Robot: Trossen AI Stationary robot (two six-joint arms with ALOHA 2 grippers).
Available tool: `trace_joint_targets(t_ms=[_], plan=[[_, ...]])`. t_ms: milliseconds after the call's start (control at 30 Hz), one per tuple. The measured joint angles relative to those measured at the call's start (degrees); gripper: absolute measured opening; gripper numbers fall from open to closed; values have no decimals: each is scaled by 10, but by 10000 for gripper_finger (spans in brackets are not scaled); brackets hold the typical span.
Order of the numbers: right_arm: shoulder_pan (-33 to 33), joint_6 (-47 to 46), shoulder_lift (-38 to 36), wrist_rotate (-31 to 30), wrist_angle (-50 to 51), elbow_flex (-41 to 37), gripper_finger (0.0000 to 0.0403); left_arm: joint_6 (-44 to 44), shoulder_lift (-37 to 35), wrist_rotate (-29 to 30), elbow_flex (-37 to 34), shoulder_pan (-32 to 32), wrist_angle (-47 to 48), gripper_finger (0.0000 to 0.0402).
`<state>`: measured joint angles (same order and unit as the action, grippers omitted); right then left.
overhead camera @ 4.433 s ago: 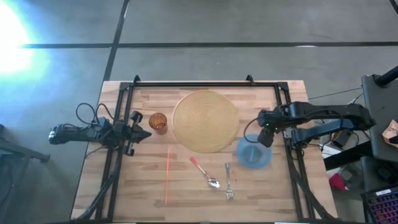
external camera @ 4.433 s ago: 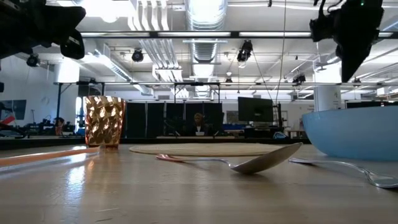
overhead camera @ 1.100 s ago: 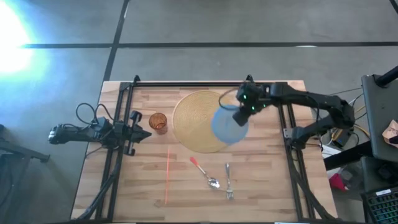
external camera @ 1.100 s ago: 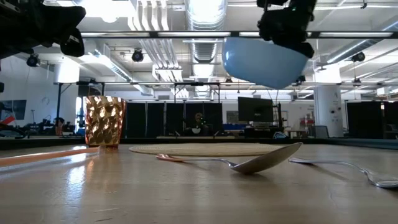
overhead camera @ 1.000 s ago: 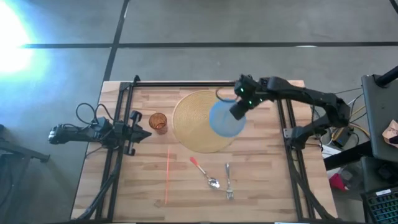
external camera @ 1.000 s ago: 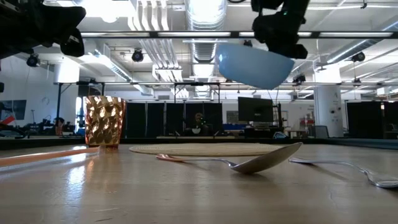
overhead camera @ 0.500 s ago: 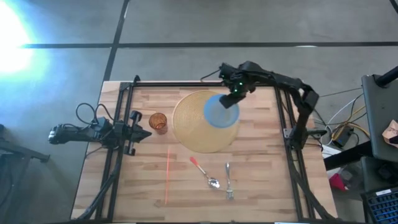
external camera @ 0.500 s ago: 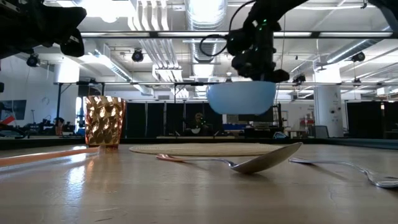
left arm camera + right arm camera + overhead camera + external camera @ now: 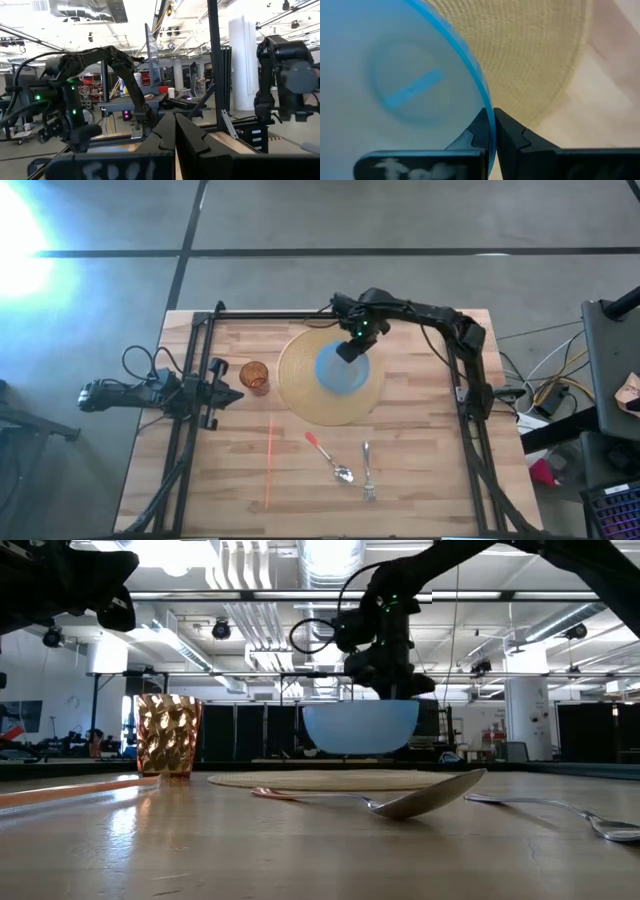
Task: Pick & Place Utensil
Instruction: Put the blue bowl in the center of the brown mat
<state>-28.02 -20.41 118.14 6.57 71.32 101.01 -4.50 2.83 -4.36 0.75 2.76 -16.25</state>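
A light blue bowl [image 9: 338, 372] hangs just above a round woven placemat [image 9: 300, 385] at the table's far middle, with my right gripper [image 9: 352, 348] shut on its rim. In the low view the bowl [image 9: 360, 727] sits level, a small gap over the mat [image 9: 330, 780]. A spoon with a red handle [image 9: 330, 458] and a fork [image 9: 368, 472] lie on the wood nearer the front edge. My left gripper [image 9: 234, 394] waits shut at the table's left, beside an amber cup [image 9: 254, 376]. My right gripper pinches the bowl's rim [image 9: 487, 111] on its far side, one finger inside the bowl and one outside. The fingers come from above, pointing down. The bowl hangs upright and level below them, clear of the placemat.
The amber cup [image 9: 167, 735] stands left of the placemat. A red line [image 9: 269, 465] runs along the wood left of the spoon. Black frame rails [image 9: 190, 430] flank both sides of the table. Bare wood lies right of the placemat and the fork.
My right gripper has lifted the bowl off the table and carried it toward the table's left edge, from beside the placemat's right rim to over its middle. The bowl, tilted a second ago, now hangs level and much closer to the mat.
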Motion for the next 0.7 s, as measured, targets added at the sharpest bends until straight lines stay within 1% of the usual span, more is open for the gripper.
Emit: trace_joint_targets(t_ms=[200,500,700], plan=[[25,28,28,1,-30,0,13,0,0,0,0,0,0,3],[51,51,36,24,-95,-1,13,-25,0,15,1,0,-3,3],[51,48,37,24,-94,-2,13,-42,0,15,1,0,-11,3]])
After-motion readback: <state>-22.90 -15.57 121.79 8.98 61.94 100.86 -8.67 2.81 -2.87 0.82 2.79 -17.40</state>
